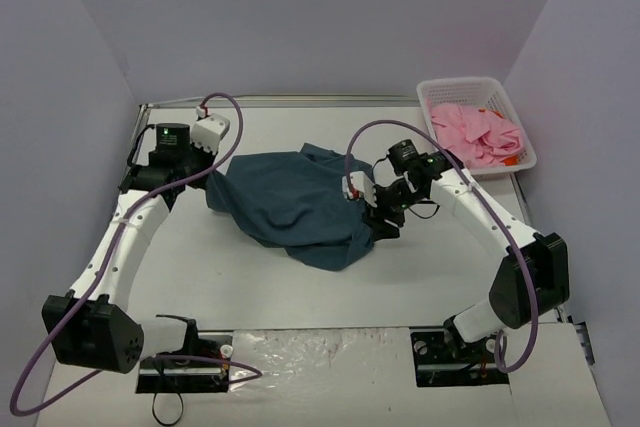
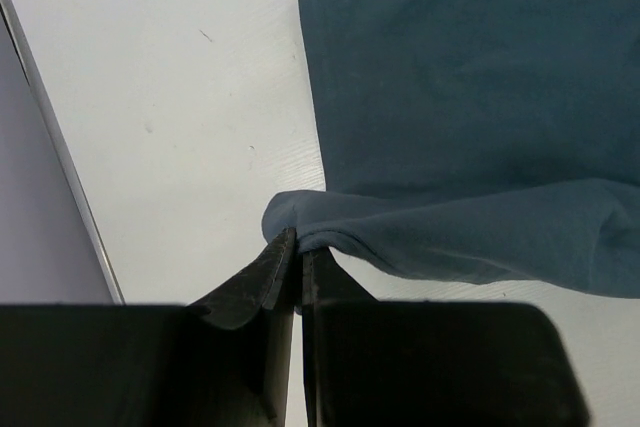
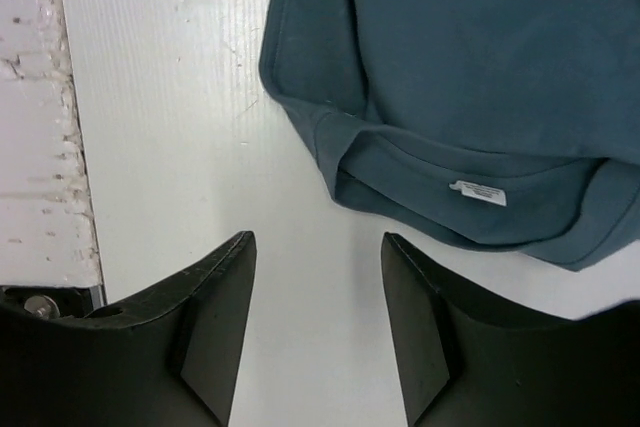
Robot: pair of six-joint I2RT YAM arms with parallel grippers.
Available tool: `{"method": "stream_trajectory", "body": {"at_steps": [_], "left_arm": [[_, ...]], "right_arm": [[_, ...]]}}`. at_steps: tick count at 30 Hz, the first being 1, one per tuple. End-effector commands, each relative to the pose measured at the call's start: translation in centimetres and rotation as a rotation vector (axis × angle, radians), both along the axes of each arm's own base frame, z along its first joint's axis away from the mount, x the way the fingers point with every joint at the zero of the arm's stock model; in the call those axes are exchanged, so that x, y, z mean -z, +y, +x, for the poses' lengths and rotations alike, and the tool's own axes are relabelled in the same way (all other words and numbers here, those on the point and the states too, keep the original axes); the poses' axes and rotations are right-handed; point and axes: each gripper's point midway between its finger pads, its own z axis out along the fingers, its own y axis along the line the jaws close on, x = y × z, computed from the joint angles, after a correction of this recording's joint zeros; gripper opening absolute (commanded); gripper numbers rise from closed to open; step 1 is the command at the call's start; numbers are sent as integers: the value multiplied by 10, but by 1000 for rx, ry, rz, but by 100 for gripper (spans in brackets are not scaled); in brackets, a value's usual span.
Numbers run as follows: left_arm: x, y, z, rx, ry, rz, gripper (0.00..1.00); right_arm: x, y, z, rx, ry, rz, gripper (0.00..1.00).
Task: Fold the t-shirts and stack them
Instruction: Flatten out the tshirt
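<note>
Spreading dark teal t-shirt (image 2: pixel 480 97) for folding | my left gripper (image 2: pixel 298 247) pinches its edge | my right gripper (image 3: pixel 318 247) gapes empty | next: it should seize the collar (image 3: pixel 400 172)

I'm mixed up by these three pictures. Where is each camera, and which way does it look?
Top camera: high behind both arms, looking down on them, the white table, dark teal-blue cloth t-shirt and white plastic lattice basket.
Left wrist: on that arm, looking down past the shut left gripper pinching the t-shirt's edge.
Right wrist: on that arm, looking down past the open right gripper.
All three show that t-shirt.
</note>
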Motion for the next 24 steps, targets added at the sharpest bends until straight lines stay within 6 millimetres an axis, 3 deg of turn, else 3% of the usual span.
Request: {"method": "stream_trajectory", "body": {"at_steps": [1,8,13,24], "left_arm": [[-21,-6,2,12,-31,-92,2],[-15,10,5,-32,-7,-136,2],[-10,18,3,-53,0,-142,2],[-4,22,4,-67,14,-163,2]], "right_arm": [[9,-1,-12,-117,-64,-27,50],[23,22,-18,-203,-59,-19,52],[35,45,-34,-293,-33,-31,52],[62,76,-46,-366,-15,-76,49]]}}
